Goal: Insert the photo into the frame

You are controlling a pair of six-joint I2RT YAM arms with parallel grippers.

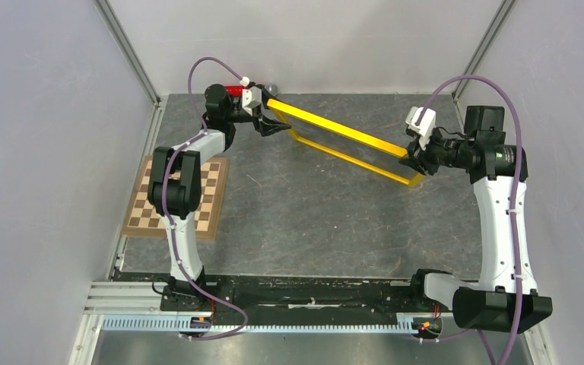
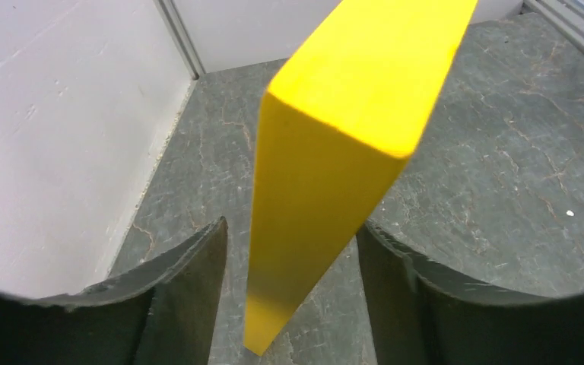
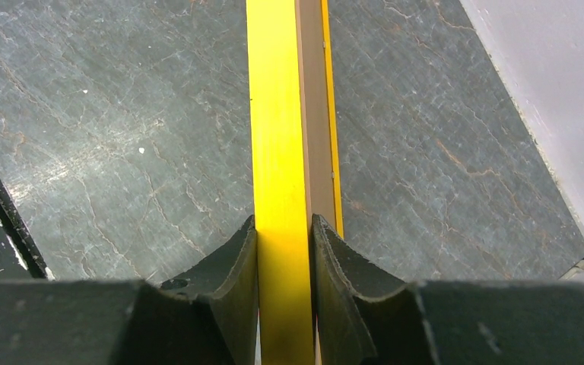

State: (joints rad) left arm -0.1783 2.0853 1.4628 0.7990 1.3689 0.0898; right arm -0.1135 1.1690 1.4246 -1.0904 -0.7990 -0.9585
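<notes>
The yellow-orange frame (image 1: 334, 125) is held off the table on edge, running from back left to right. My right gripper (image 1: 413, 161) is shut on its right end. In the right wrist view both pads press the yellow rail (image 3: 277, 114) at the gripper (image 3: 284, 236), and a brown strip (image 3: 313, 114) runs along the rail's right side. My left gripper (image 1: 272, 122) is at the frame's left end. In the left wrist view the frame's corner (image 2: 334, 152) sits between the open fingers of that gripper (image 2: 293, 251), with a gap on each side. The photo is not in view.
A brown-and-cream chessboard (image 1: 141, 209) lies at the left edge of the grey stone-patterned table (image 1: 312, 220), partly under the left arm. White walls close in the back and both sides. A metal rail runs along the near edge.
</notes>
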